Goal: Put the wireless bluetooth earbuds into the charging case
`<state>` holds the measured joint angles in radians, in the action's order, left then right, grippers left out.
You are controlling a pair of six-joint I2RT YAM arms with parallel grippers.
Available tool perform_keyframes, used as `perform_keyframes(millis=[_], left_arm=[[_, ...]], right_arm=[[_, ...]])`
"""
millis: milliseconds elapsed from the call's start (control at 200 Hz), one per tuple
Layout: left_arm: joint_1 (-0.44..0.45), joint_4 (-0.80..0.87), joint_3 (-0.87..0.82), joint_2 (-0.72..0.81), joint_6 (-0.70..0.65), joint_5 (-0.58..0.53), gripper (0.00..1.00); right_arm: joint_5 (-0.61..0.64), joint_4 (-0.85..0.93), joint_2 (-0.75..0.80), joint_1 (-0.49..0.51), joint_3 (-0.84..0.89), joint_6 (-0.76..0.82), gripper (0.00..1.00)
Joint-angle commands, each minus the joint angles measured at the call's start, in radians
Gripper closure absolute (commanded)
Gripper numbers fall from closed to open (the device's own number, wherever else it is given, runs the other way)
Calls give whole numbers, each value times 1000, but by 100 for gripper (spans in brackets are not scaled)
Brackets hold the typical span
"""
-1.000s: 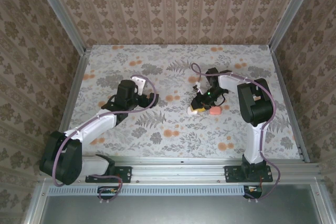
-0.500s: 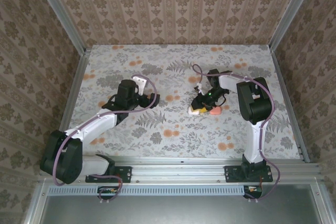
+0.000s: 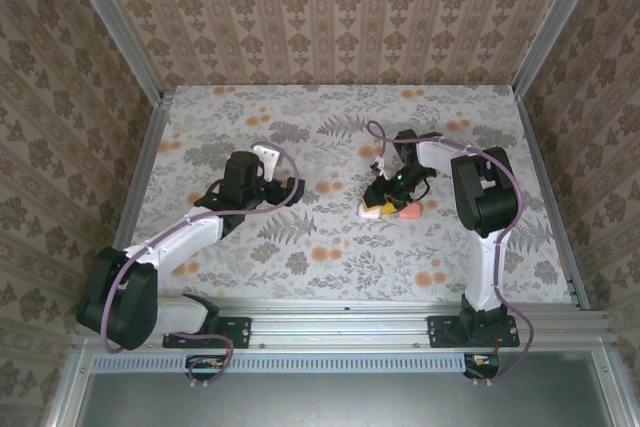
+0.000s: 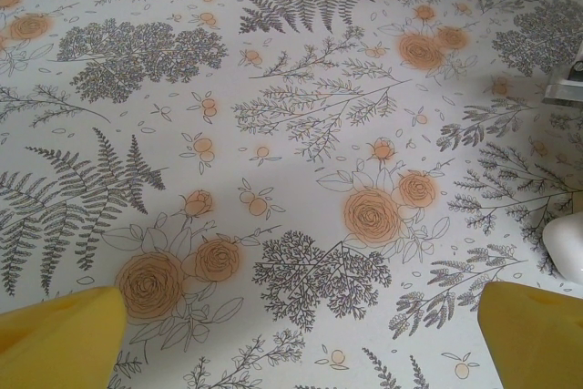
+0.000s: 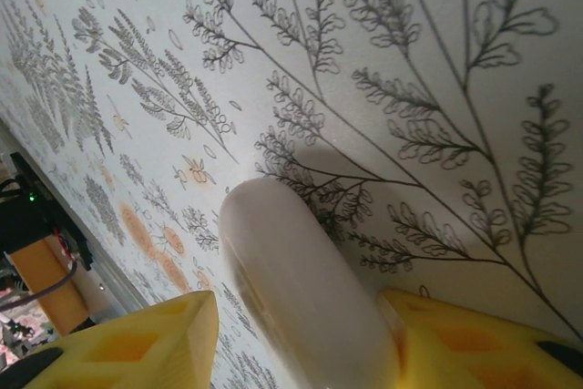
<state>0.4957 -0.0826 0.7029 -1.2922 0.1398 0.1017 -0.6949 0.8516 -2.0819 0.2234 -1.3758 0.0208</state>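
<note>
Shows right gripper (image 5: 301, 321) loosened astride white charging case (image 5: 287, 252); left gripper (image 4: 301, 330) spread wide above floral tablecloth (image 4: 273, 88).

No text, brand or number can be read on the charging case (image 5: 301, 298) or tablecloth (image 4: 291, 88).

The white case (image 5: 301, 289) runs off the right wrist view's bottom edge; the left wrist view's right edge crops a white shape (image 4: 569, 243).

I see a white tablecloth (image 4: 273, 88) printed with grey ferns and orange roses — yellow fingertips (image 5: 137, 343), a cream-white case (image 5: 301, 289), brown-and-beige damask wallpaper (image 3: 340, 7).
</note>
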Motion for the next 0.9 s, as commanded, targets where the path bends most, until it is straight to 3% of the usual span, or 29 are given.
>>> perform_keyframes(millis=[0,550,760,895], left_arm=[[-3,12,25,17,14,-5,0],[-4,41,17,63,5,-39,0],[-8,80,46,82,-35,-108,0],[-18,118,92,83,-87,-178,0]], right_arm=[[152,37,-14,-13,-27,-25,48],[209,84,57,-9,-103,-46,47],[223,78,179,5,-119,-72,47],[230,-41,323,11,-54,-128,47]])
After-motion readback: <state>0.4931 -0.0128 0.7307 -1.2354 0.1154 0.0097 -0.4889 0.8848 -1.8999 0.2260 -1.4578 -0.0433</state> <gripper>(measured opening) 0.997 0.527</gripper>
